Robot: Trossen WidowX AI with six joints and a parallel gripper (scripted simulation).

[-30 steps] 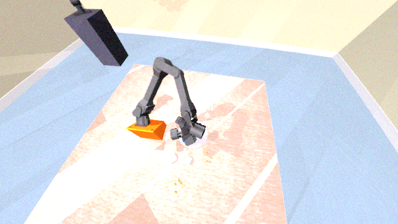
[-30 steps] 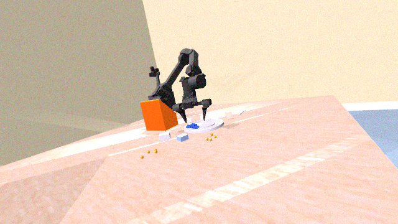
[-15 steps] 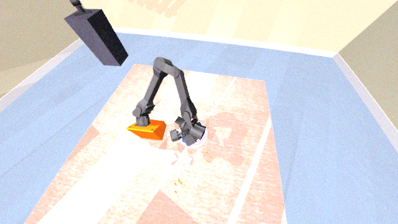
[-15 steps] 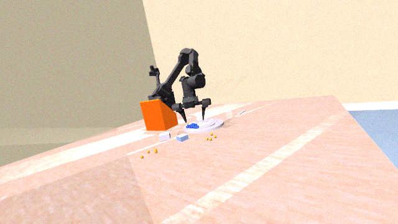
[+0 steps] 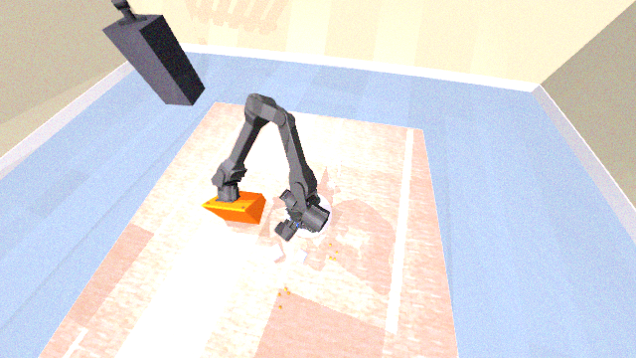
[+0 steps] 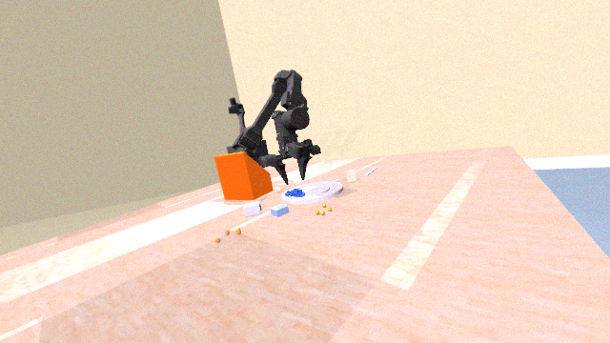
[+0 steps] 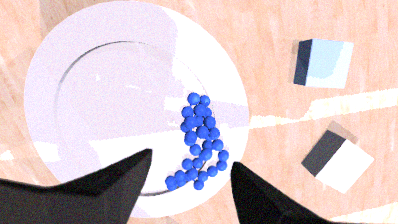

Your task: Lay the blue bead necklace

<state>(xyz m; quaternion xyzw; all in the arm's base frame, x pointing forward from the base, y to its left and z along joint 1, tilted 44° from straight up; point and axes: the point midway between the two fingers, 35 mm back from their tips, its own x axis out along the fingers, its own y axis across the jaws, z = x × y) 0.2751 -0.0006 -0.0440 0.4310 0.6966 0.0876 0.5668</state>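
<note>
The blue bead necklace (image 6: 295,192) (image 7: 202,132) lies bunched on one side of the round pale bead board (image 6: 339,189) (image 7: 42,100). In the wrist view most of its beads are heaped at the right of the inner circle, and a small loop and a short tail reach down across the circle's line at the lower right. The rest of that thin curved line shows no beads. My gripper (image 6: 295,181) (image 7: 192,161) is open and empty, with its fingertips apart above the board and on either side of the necklace's lower part. The top view shows the board mostly hidden by the arm.
A light-blue block (image 6: 279,211) (image 7: 330,62) and a white block (image 6: 252,209) (image 7: 345,165) lie beside the board. Loose orange beads (image 5: 334,259) (image 6: 322,212) lie near it, others farther off. The orange base (image 5: 248,211) (image 6: 238,176) and a small white object (image 6: 351,175) stand nearby.
</note>
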